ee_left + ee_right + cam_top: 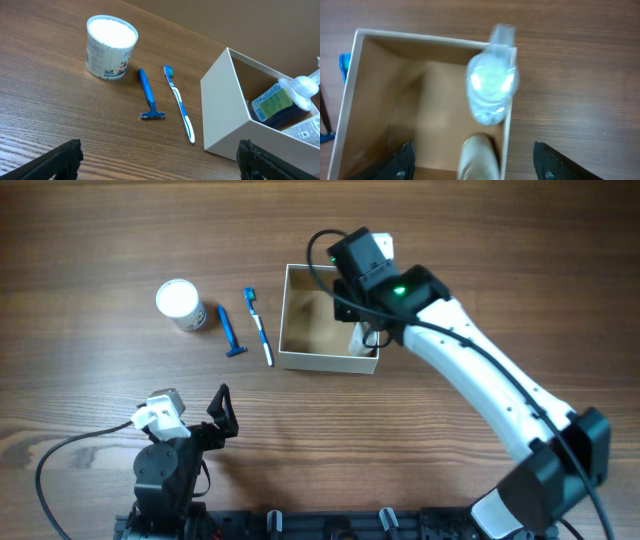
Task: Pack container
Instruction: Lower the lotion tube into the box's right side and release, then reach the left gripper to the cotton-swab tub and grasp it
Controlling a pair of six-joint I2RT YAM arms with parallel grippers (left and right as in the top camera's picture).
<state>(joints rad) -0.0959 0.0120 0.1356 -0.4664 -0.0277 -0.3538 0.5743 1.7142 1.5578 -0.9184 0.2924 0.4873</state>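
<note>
Container (325, 361): right of centre on the wooden worktop (100, 240), open side up, white walls, tan inside.

Right claw (477, 161): fingers spread wide, nothing between them. It hangs over the container's right-hand part and looks down into it at a slant.
- Directly below it is a clear bottle (272, 102) with blue liquid, a blue-green label and a pale cap. It lies tilted inside the container, its cap end against the right wall and at the rim. It is blurred in the right wrist view.
- Beside the bottle, near the front right corner, is a white tube (305, 131) with printed text, also inside the container.
- The rest of the container floor is bare cardboard.

Left claw (160, 165): fingers apart, empty, low over the worktop near the front left edge. It faces the loose items and is well apart from them.

Loose items on the worktop, going left from the container:
- A blue-and-white toothbrush (179, 102) lies just beside the left wall, apart from it.
- A blue razor (148, 95) lies near the toothbrush, roughly parallel to it, not touching.
- A round tub of cotton swabs (111, 47) stands upright, farthest left.
</note>
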